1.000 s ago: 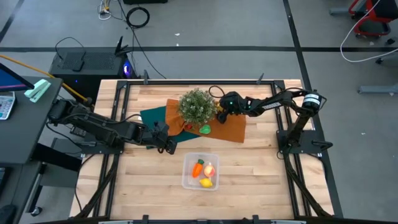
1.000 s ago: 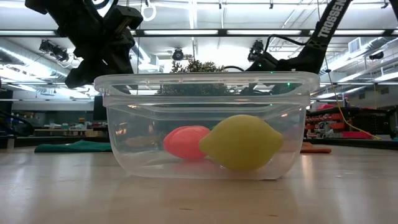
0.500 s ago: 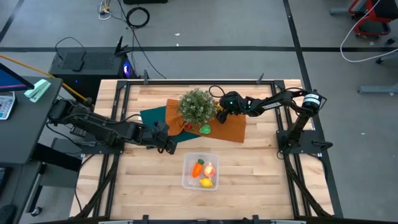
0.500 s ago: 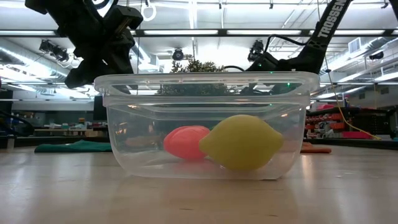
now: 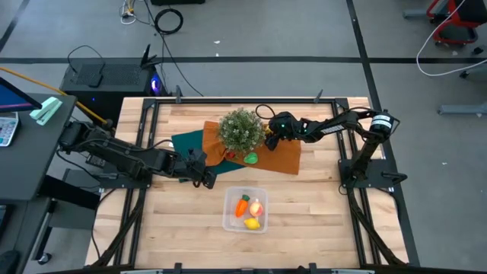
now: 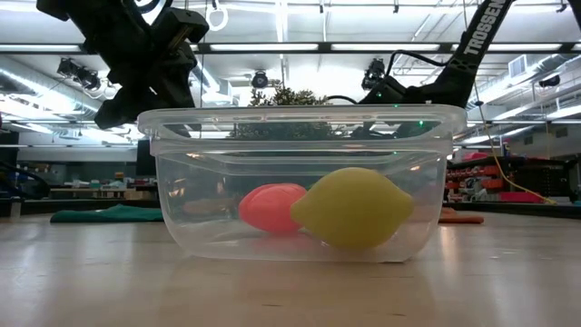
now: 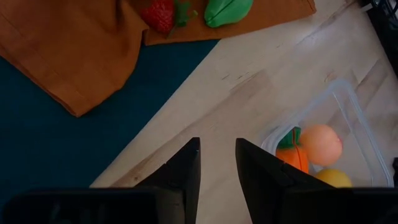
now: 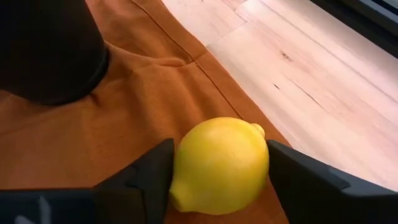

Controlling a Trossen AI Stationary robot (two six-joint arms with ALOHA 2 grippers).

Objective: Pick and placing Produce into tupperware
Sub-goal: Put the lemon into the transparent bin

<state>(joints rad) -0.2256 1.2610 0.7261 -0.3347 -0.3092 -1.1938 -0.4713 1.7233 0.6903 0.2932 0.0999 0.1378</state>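
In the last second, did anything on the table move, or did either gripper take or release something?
Only the right gripper's fingers moved. The right gripper is closing around a yellow lemon over the orange cloth, beside the plant. The left gripper still waits empty near the clear box, which holds the carrot, the peach-coloured fruit and another lemon.

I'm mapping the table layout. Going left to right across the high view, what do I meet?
Left pincer → plant → right pincer closing on a lemon. The tupperware and green piece overlap the plant's span, so they are left out of the order.
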